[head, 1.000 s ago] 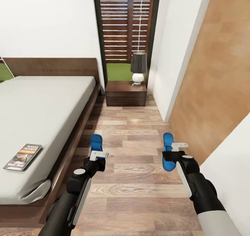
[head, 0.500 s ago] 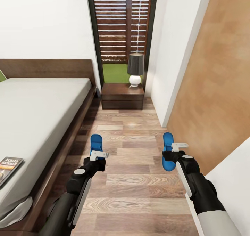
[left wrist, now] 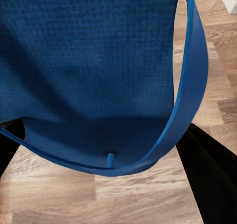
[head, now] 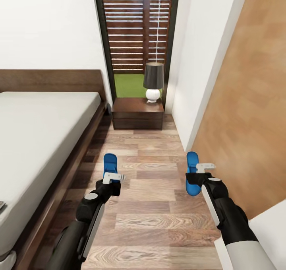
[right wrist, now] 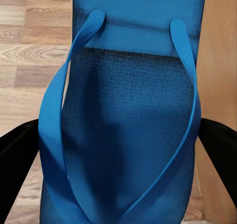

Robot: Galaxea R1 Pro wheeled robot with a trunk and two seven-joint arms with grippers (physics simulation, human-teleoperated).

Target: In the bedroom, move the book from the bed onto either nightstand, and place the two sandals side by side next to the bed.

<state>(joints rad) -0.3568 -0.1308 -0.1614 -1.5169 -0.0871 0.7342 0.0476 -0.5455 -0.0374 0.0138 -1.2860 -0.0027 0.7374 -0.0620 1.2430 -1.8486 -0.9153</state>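
Note:
I hold one bright blue sandal in each gripper above the wood-plank floor. My left gripper [head: 111,178] is shut on the left sandal [head: 110,163], whose sole and strap are close up in the left wrist view [left wrist: 94,70]. The right gripper [head: 197,175] is shut on the other sandal [head: 192,180], seen with both straps in the right wrist view [right wrist: 128,135]. The bed [head: 43,127] runs along the left, its dark frame beside my left arm. A nightstand [head: 137,114] stands at the far end below the window. Just a corner of the book [head: 1,204] peeks in at the picture's left edge.
A lamp [head: 153,81] with a dark shade and white base stands on the nightstand. A white wall [head: 198,63] and a brown wooden panel [head: 250,115] close in the right side. The floor strip [head: 151,206] between bed and wall runs ahead to the nightstand.
The camera has swung right and moved on, so bed and book slid left in the picture; the book is almost out of view. Both arms keep their pose, sandals still held.

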